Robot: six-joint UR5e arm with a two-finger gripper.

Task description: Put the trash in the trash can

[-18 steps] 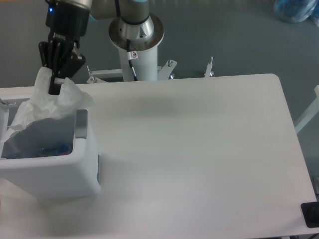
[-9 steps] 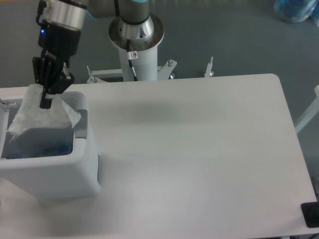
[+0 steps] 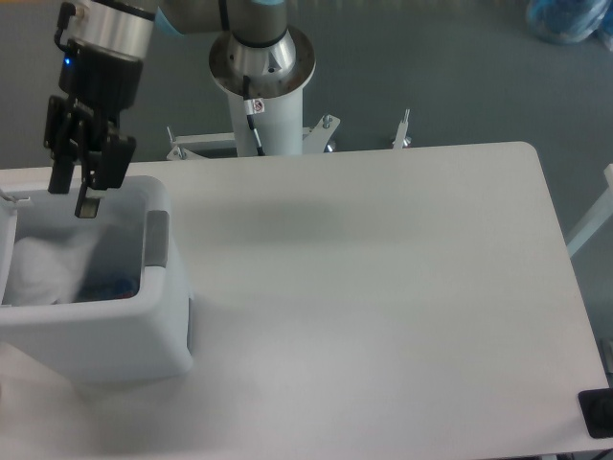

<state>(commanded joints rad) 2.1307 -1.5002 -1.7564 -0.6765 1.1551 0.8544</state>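
Observation:
The white boxy trash can (image 3: 115, 331) stands at the table's left edge, a grey patch on its right rim. Inside it lies the wrinkly clear bag (image 3: 43, 268), sunk toward the left, with a bit of blue and red from the bottle (image 3: 110, 285) showing beside it. My gripper (image 3: 75, 196) hangs over the can's back rim, fingers apart and open, with nothing between them. The bag sits below the fingertips and apart from them.
The arm's white pedestal (image 3: 261, 81) rises behind the table's back edge. A black object (image 3: 597, 412) sits at the table's front right corner. A blue bag (image 3: 565, 19) lies on the floor at the top right.
The gripper moved left over the can and opened. The bag it held dropped from its fingers down into the can.

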